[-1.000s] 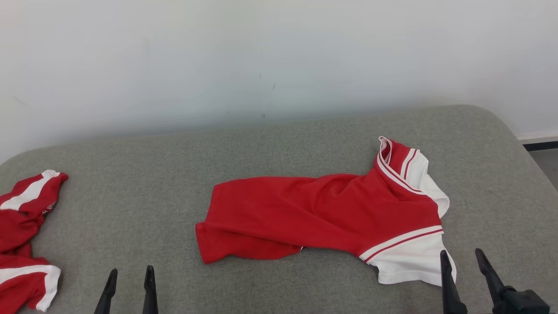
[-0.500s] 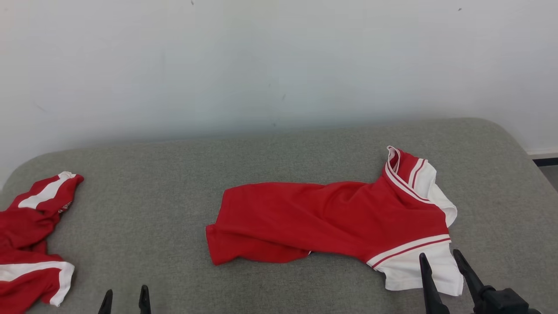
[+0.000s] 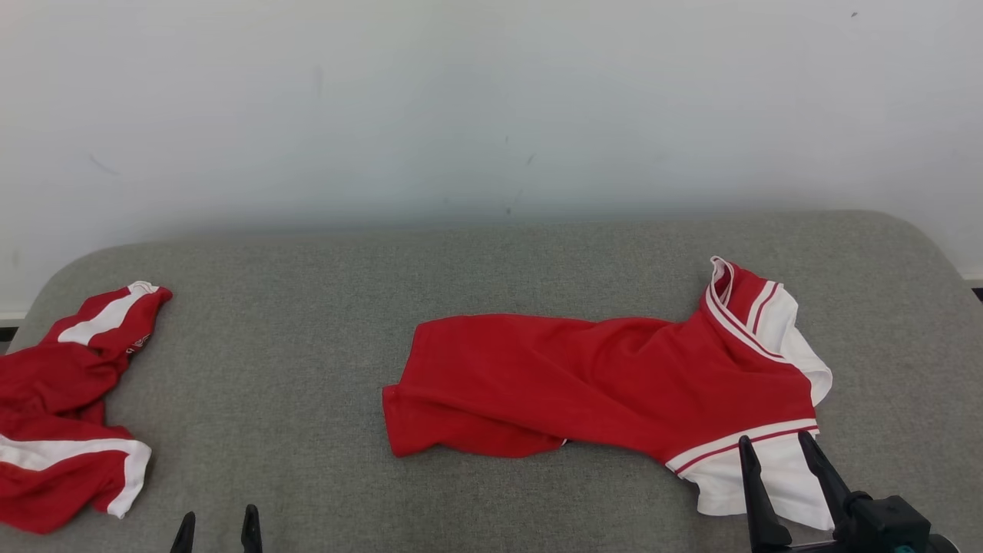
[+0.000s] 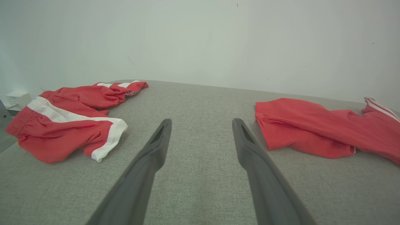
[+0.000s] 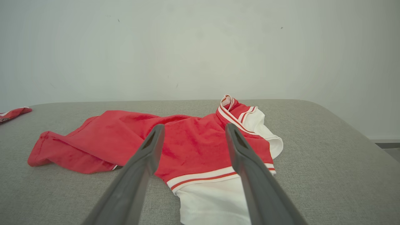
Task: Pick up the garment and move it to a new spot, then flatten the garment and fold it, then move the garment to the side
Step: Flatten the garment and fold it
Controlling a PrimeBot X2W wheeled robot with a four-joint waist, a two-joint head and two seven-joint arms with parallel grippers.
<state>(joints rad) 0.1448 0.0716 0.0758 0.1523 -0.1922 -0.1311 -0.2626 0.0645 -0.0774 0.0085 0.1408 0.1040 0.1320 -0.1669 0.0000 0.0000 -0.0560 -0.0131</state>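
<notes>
The garment (image 3: 599,384) is a red shirt with white striped sleeves, lying crumpled and half folded over on the grey cushion (image 3: 269,346), right of centre. My right gripper (image 3: 773,439) is open at the near right, its fingers just in front of the white sleeve. In the right wrist view the garment (image 5: 187,140) lies between and beyond the open right gripper (image 5: 194,125). My left gripper (image 3: 219,513) is open at the near left over bare cushion. In the left wrist view the left gripper (image 4: 201,120) holds nothing, with the garment (image 4: 312,131) off to its right.
Red shorts with white stripes (image 3: 61,399) lie bunched at the cushion's left edge, also in the left wrist view (image 4: 68,115). A pale wall (image 3: 491,115) stands behind the cushion. The cushion's rounded right edge drops to the floor (image 5: 387,150).
The head camera has shifted, so the whole scene sits further right. Relative to the shirt, my right gripper has moved left, in line with the white sleeve. Both grippers stay open.
</notes>
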